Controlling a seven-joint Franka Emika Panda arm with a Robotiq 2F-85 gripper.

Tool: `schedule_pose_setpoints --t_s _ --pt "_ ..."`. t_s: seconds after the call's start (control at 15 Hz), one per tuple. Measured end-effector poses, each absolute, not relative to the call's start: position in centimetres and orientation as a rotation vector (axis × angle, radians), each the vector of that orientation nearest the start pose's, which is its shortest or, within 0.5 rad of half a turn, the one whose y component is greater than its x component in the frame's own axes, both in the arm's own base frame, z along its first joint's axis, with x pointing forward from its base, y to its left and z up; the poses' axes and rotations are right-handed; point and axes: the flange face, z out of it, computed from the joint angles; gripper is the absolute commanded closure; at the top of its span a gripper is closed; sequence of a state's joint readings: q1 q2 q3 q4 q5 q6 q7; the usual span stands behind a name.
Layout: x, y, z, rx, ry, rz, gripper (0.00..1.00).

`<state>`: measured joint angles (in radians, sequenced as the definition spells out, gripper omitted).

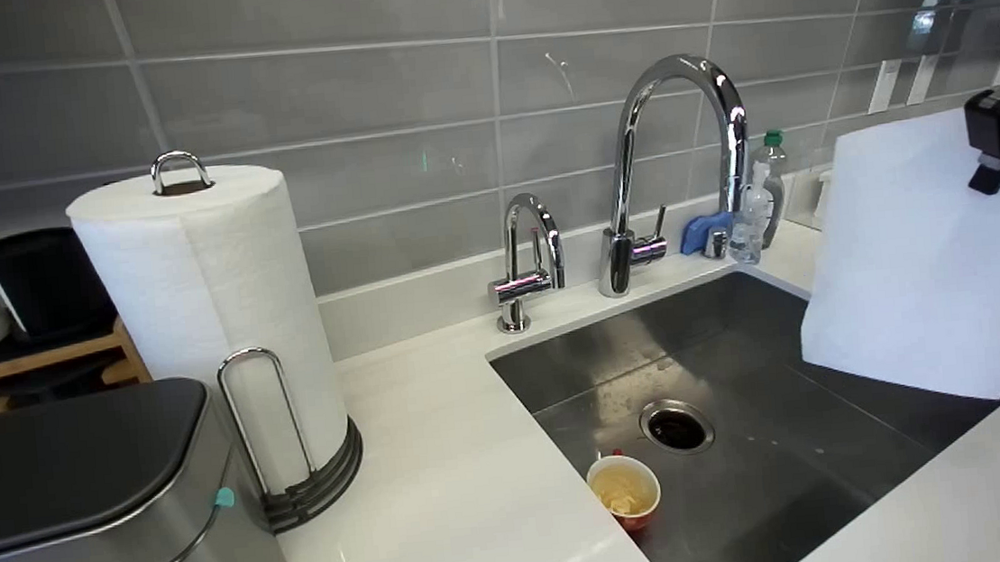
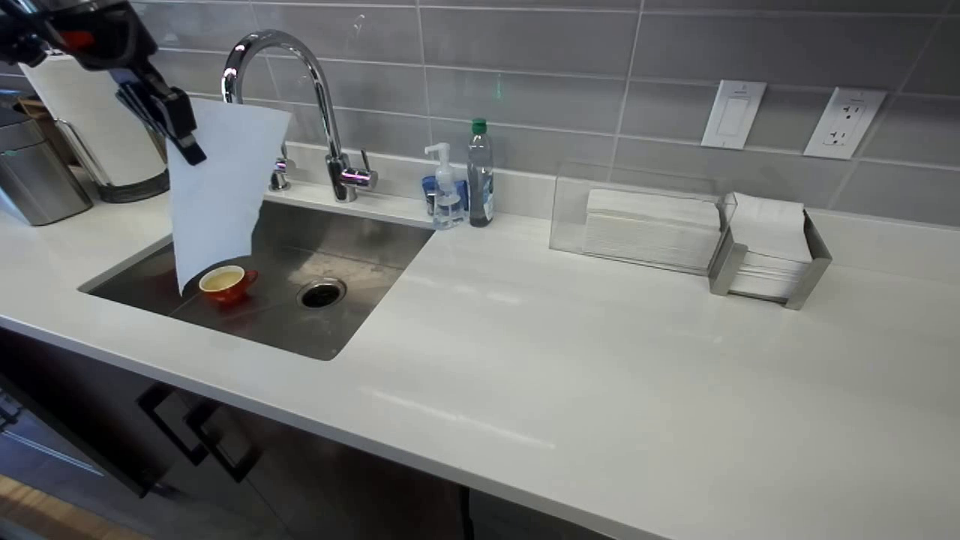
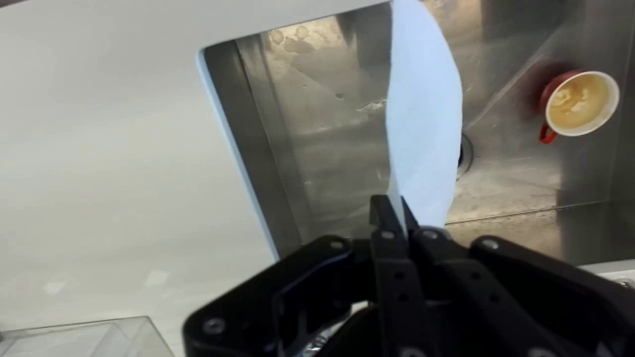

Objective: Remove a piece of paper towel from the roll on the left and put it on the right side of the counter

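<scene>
Downward, long axis near upright, the paper towel point(image 1: 919, 258), tight in the gripper point(image 3: 395, 209).

The gripper point(image 3: 399, 212) was mostly black, built of thick links point(image 3: 278, 281) with rounded ends and long, narrow fingers point(image 3: 389, 253). Pale, round screw heads point(image 3: 214, 325) studded its joints, and small dark holes point(image 3: 400, 275) dotted the fingers, all a little blurred in the wrist view. In an exterior view the fingertips point(image 2: 180, 120) looked blocky and square-cornered, and a red patch point(image 2: 77, 39) showed on the dark housing point(image 2: 116, 34).
</scene>
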<state>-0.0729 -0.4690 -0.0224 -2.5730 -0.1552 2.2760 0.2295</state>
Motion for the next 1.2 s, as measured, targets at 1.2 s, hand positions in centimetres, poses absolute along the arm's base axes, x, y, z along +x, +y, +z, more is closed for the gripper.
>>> schedule_pose_setpoints --t_s 1.2 --pt "42.3 -10.8 43.4 -3.117 0.642 -0.327 1.0"
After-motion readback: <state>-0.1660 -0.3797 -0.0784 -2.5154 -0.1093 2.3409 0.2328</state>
